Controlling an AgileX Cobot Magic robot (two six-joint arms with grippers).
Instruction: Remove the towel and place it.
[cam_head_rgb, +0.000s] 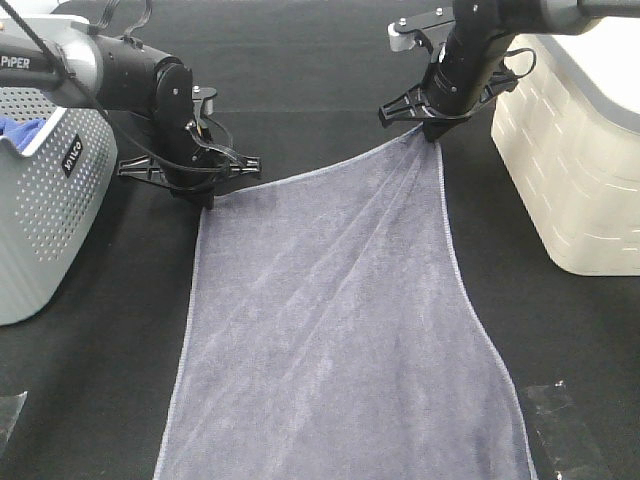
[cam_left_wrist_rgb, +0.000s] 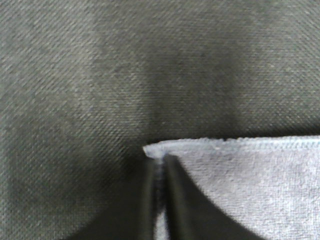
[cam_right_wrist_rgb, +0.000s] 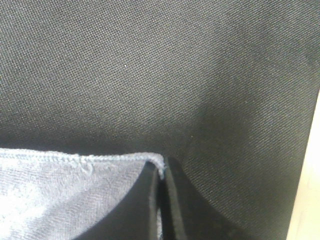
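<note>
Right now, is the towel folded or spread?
Spread out: the towel lies open on the dark surface, corners pinched by the left gripper and right gripper.

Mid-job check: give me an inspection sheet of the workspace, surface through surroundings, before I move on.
Surface: black woven table cover.
Job's things: towel spread flat, near end out of frame.
Clutter: shiny patch, maybe tape, near right.
Grippers: left gripper shut on the towel's far left corner; right gripper shut on its far right corner.
Cables: black cable loop at the left wrist, another at the right.
Surroundings: grey basket left, blue cloth inside; cream bin right.
</note>
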